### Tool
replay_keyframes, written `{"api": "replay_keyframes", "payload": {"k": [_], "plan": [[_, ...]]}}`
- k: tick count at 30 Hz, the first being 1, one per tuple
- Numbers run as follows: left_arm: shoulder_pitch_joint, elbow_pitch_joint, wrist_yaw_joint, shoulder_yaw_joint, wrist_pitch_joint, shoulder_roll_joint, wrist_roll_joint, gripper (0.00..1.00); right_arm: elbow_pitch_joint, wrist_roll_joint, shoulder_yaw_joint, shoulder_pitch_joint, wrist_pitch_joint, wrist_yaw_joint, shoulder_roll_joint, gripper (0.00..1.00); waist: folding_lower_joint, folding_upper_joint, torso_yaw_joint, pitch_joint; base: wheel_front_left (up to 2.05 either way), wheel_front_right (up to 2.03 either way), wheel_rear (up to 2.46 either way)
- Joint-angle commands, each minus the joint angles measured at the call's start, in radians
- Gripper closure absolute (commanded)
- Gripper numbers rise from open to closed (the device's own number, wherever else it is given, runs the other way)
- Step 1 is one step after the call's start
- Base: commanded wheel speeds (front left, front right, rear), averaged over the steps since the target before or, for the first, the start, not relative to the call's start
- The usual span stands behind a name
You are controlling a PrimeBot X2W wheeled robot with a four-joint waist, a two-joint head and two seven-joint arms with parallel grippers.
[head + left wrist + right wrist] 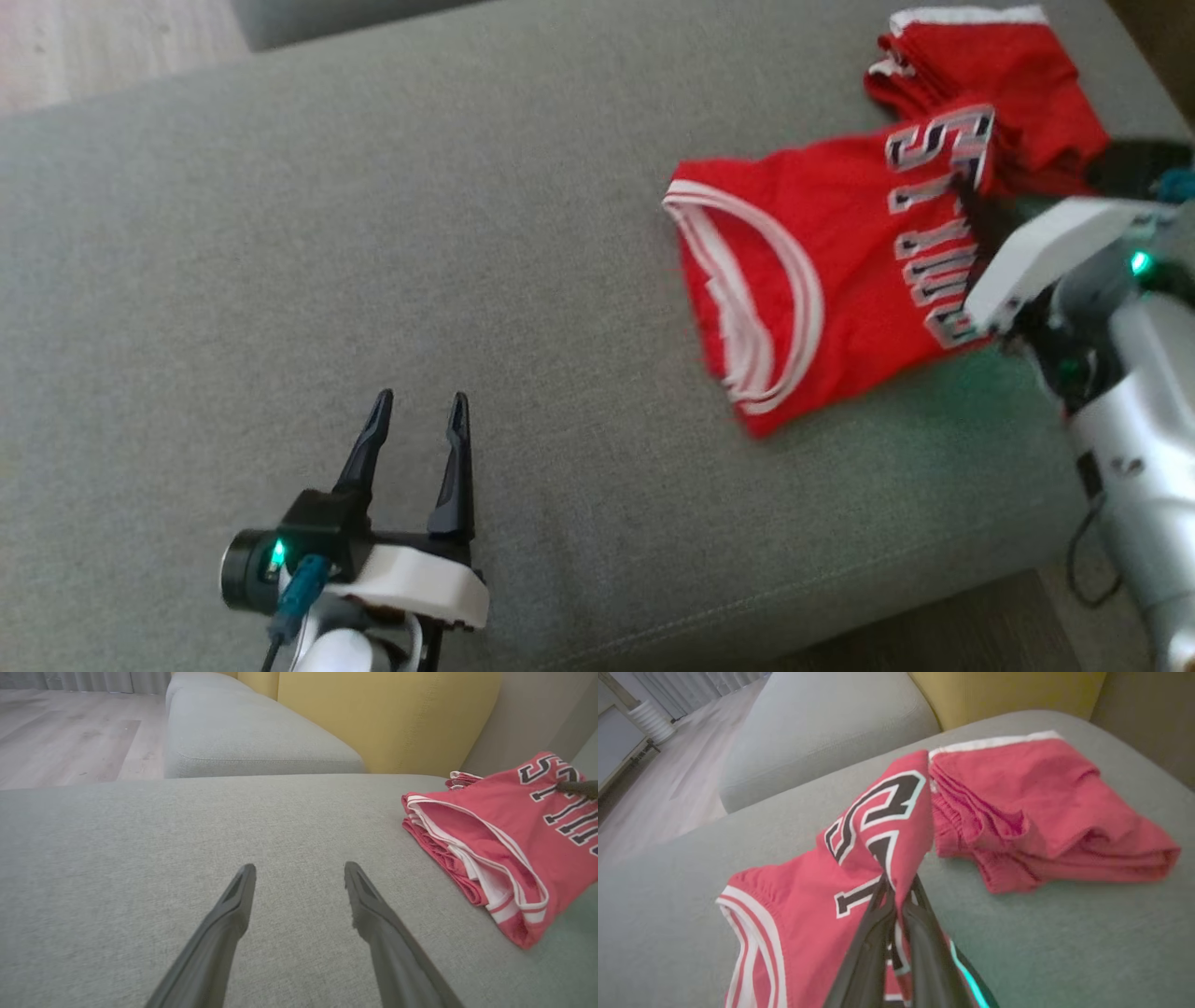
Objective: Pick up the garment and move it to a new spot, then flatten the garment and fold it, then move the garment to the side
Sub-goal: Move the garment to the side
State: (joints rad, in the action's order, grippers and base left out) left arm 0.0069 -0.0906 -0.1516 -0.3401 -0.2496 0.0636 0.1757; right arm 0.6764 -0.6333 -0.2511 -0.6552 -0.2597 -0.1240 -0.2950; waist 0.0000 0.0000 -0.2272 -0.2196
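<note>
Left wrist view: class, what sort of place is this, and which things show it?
Probably a home living room: a grey fabric sofa seat, a mustard-yellow upholstered backrest and a pale wood-plank floor.

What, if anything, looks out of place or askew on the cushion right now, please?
The red jersey lies rumpled rather than flat: the right gripper is shut on a fold by its lettering, which stands up as a ridge. A second red garment sits bunched just beyond it.

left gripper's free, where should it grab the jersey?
The white-trimmed edge of the jersey, coming from the robot's left, low over the cushion. That layered rim faces the open left gripper; the right gripper holds the lettered fold.
</note>
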Motion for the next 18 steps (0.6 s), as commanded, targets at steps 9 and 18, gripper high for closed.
{"api": "replay_keyframes", "payload": {"k": [9, 18], "plan": [[-0.018, 0.027, -0.011, 0.025, -0.012, 0.008, -0.013, 0.0, 0.015, 0.026, 0.015, -0.23, 0.066, -0.007, -0.079, 1.0, 0.0, 0.0, 0.09, -0.062, 0.0, 0.0, 0.0], [-0.013, 0.041, -0.02, 0.025, -0.012, 0.007, -0.011, 0.0, 0.156, 0.094, 0.124, -0.355, 0.037, -0.007, -0.189, 1.0, 0.0, 0.0, 0.124, -0.084, 0.0, 0.0, 0.0]]}}
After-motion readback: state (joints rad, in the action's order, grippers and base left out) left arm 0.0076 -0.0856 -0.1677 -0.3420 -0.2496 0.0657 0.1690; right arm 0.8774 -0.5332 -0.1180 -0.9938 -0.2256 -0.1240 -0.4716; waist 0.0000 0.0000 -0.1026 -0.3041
